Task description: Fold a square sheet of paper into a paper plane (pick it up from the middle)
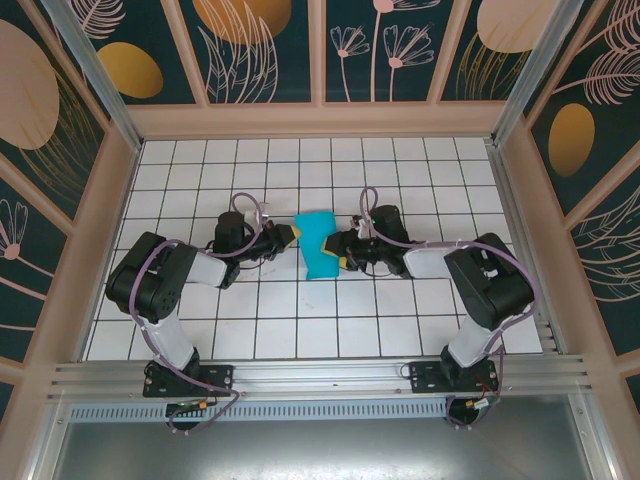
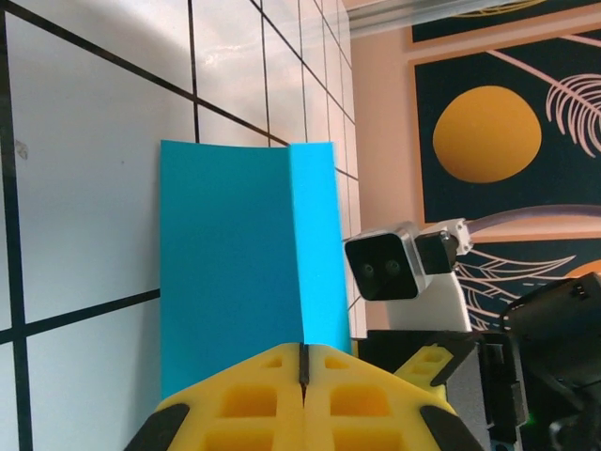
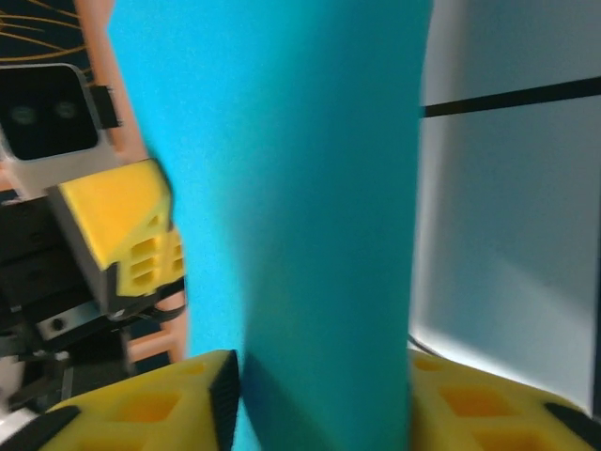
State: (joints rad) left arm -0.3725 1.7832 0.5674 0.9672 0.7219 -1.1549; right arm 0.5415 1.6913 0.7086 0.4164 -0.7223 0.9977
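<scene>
While the left end effector (image 1: 289, 236) has its yellow fingers (image 2: 254, 404) pressed flat together on one edge of the square sheet of paper (image 1: 318, 246), the right end effector (image 1: 343, 262) stands open, its two jaws apart with the teal paper passing up between them. From above, the paper sits at the middle of the white gridded tabletop (image 1: 300, 320), between the two arms, and it is no flat square: it shows as a smaller, creased teal shape. The left wrist view has the sheet (image 2: 235, 263) running away from the closed left end effector (image 2: 303, 366), a crease dividing a wide darker panel from a narrow brighter strip, and the grid tiles lie beyond it. The right wrist view has the sheet (image 3: 310, 188) rising close and blurred out of the gap of the right end effector (image 3: 319, 399); whether either jaw touches it cannot be told.
</scene>
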